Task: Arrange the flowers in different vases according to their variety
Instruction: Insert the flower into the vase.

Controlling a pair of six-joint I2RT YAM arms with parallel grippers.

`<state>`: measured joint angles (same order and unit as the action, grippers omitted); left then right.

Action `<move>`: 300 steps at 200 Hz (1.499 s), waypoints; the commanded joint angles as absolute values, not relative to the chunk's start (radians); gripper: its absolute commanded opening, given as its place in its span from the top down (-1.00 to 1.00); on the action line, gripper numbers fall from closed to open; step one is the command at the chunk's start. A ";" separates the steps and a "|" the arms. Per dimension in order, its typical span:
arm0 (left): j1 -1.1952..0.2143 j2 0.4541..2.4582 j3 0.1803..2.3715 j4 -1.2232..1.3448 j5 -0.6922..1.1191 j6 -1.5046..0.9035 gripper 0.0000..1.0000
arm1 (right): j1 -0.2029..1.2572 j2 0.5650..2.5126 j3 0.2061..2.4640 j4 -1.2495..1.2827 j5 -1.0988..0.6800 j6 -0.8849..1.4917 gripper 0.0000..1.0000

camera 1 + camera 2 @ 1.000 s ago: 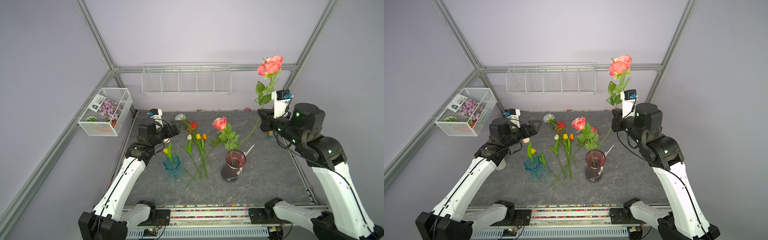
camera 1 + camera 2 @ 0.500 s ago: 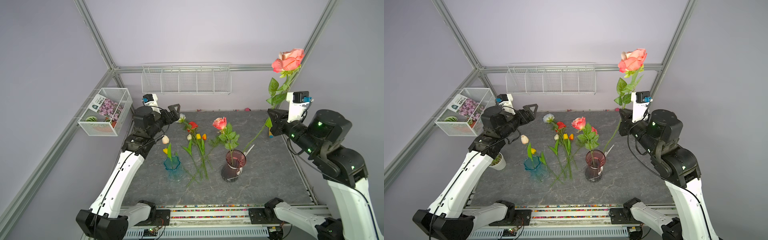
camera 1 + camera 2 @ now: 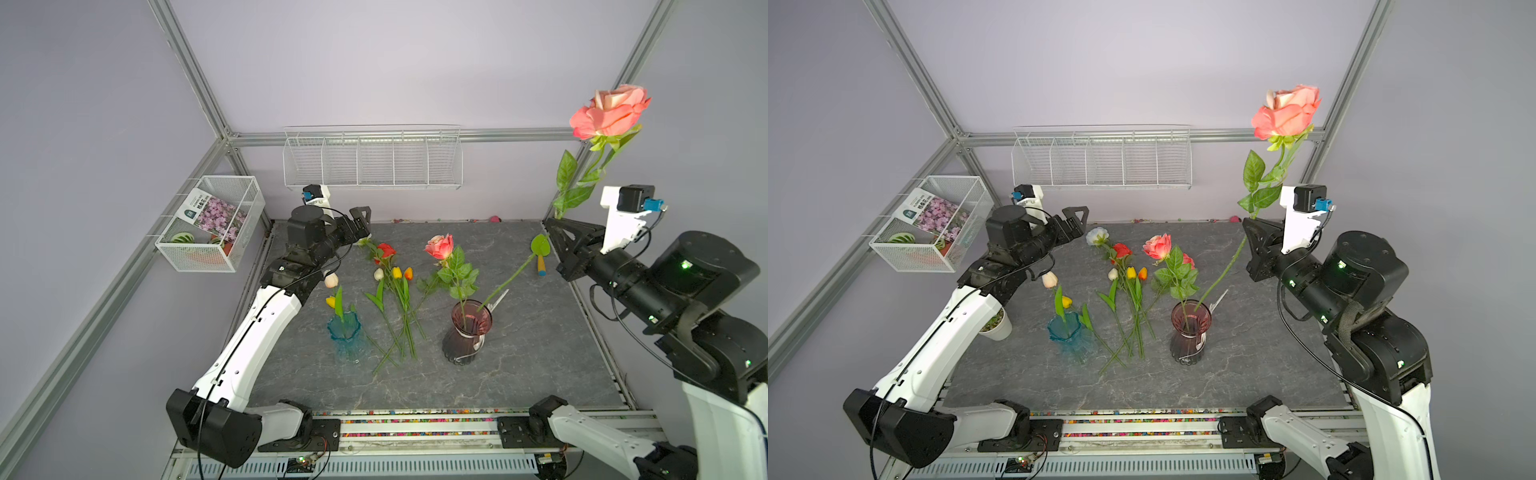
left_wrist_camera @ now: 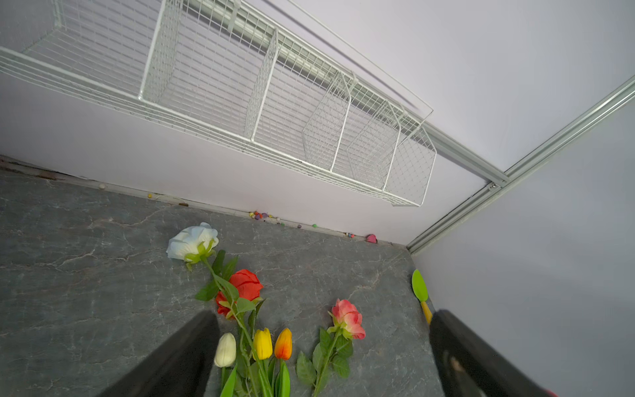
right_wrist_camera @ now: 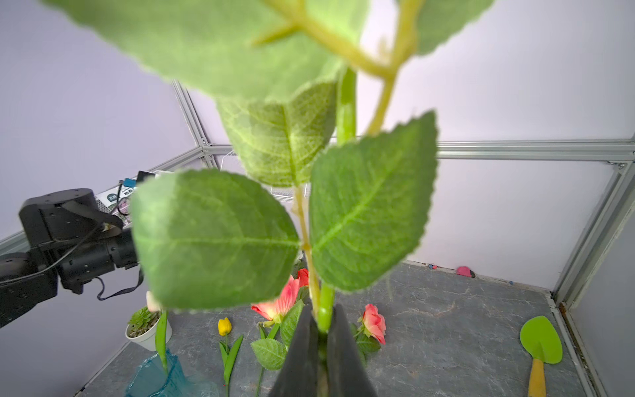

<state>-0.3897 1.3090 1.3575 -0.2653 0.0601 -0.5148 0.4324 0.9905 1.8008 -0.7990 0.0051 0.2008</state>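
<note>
Coral-pink rose (image 3: 609,110) stands high, stem pinched by the right gripper (image 5: 321,321), tip at the mouth of the maroon vase (image 3: 465,345); left gripper (image 3: 362,224) gapes empty

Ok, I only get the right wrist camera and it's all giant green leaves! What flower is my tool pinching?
Observer: A coral-pink rose, its bloom high above the right tool.
Operator: Where does the bottom of the stem go?
Observer: Its tip reaches the mouth of the maroon vase; I cannot tell if it is inside.
Operator: And the other tool? I can't see it.
Observer: The left tool is open and empty, near the white rose lying on the table.
</note>
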 commanded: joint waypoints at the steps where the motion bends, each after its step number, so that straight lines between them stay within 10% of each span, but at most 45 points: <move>1: -0.403 1.333 1.370 -0.243 0.083 -0.534 -1.00 | 0.438 1.000 1.778 -0.824 -0.025 0.227 1.00; 103: -0.511 1.541 1.474 -0.305 0.024 -0.643 -0.98 | 0.448 0.991 1.459 -0.738 -0.059 0.250 1.00; 229: -0.574 1.619 1.496 -0.390 -0.068 -0.722 -0.93 | 0.448 1.037 1.774 -0.795 0.109 0.174 1.00; 300: -0.581 1.686 1.529 -0.475 -0.092 -0.771 -0.91 | 0.465 0.995 1.467 -0.708 -0.028 0.217 1.00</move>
